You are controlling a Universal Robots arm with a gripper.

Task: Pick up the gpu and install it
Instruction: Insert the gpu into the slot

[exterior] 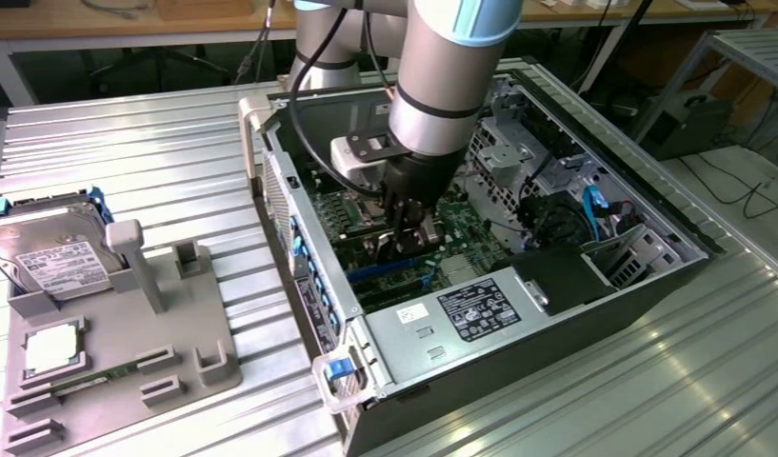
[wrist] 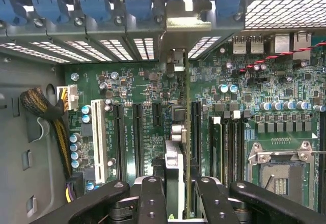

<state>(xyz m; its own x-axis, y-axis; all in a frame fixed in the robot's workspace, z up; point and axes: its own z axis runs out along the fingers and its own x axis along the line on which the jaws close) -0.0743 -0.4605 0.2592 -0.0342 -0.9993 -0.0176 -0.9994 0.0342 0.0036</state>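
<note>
At the exterior view's left a hard drive [exterior: 52,257] sits in a grey holder [exterior: 210,319], while inside the open computer case [exterior: 528,376] the end effector [exterior: 402,238] pinches the gpu [wrist: 187,127] edge-down just over the green motherboard [wrist: 132,84].

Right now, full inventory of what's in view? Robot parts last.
table: one, bare metal slats, under everything
computer case: one, black, open, exterior view's right
motherboard: one, green, inside the case
power supply: one, silver, labelled, inside the case
gpu: one, dark, edge-on over the motherboard slots
fixture tray: one, grey, exterior view's left
hard drive: one, silver, propped on the tray
arm: one, silver and blue, reaching into the case
gripper: one, black, shut on the gpu
</note>
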